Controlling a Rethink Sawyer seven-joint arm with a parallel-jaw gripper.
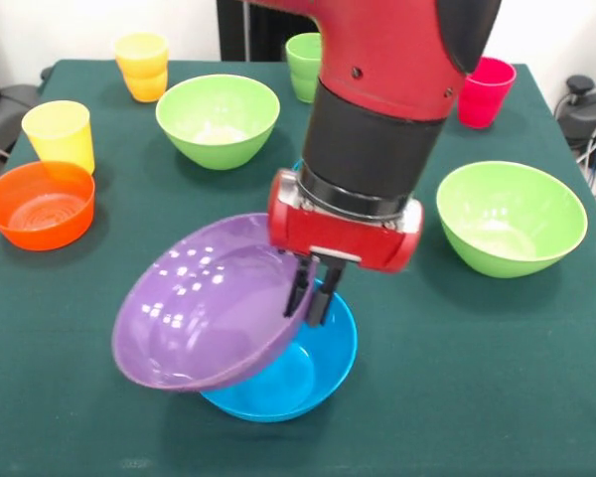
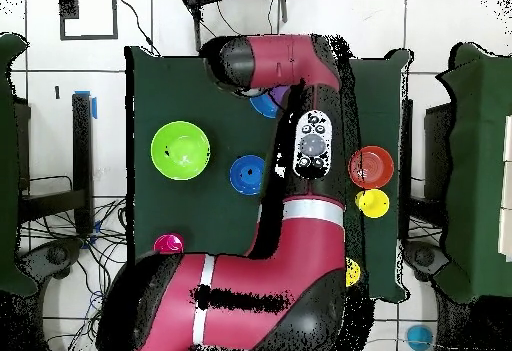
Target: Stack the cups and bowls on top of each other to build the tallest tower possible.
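My gripper [image 1: 313,293] is shut on the right rim of the wide purple bowl [image 1: 204,303]. That bowl hangs steeply tilted, its lower edge over the large blue bowl [image 1: 298,378], which stands on the table. No tower stands; the other bowls and cups are apart. Light green bowls sit at the back [image 1: 219,119] and at the right [image 1: 512,217]. The small orange bowl [image 1: 40,204] is at the left, next to a yellow cup [image 1: 60,134]. An orange-yellow cup [image 1: 142,65], a light green cup [image 1: 303,65] and a red cup [image 1: 485,91] line the far edge. The small blue bowl [image 2: 248,175] shows from overhead.
A dark green cloth [image 1: 457,378] covers the table. My arm [image 2: 305,157] hides the middle of the table from overhead. Cables and dark equipment [image 1: 581,104] lie off the table's right side.
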